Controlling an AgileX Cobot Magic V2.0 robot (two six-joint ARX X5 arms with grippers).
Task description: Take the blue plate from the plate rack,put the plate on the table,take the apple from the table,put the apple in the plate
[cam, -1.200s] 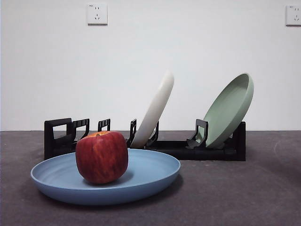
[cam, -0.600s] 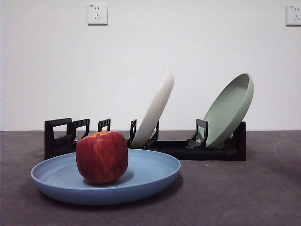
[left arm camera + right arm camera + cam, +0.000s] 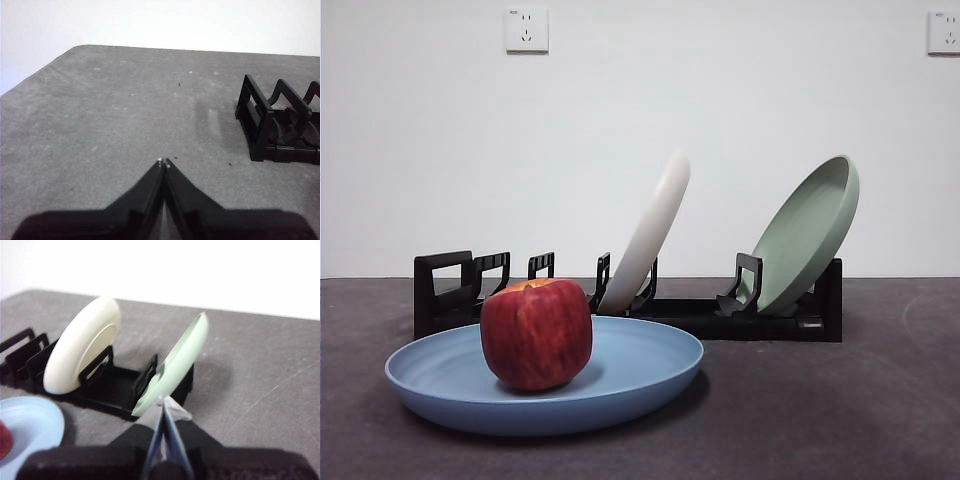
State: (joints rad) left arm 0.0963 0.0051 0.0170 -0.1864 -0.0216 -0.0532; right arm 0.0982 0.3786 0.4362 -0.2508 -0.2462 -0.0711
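Note:
The blue plate [image 3: 640, 365] lies flat on the table [image 3: 820, 420], in front of the black plate rack [image 3: 700, 315]. The red apple [image 3: 536, 333] stands upright in the plate, left of its middle. No arm shows in the front view. My left gripper [image 3: 163, 162] is shut and empty above bare table, near the rack's end handle [image 3: 260, 120]. My right gripper [image 3: 162, 401] is shut and empty, held back from the rack [image 3: 115, 385]. The plate's edge [image 3: 35, 420] and a sliver of the apple [image 3: 4, 440] show in the right wrist view.
A cream-white plate [image 3: 648, 232] leans in the rack's middle slots and a pale green plate [image 3: 807, 235] leans at its right end; both show in the right wrist view [image 3: 82, 350] [image 3: 175, 365]. Two wall sockets [image 3: 526, 30] are on the white wall behind.

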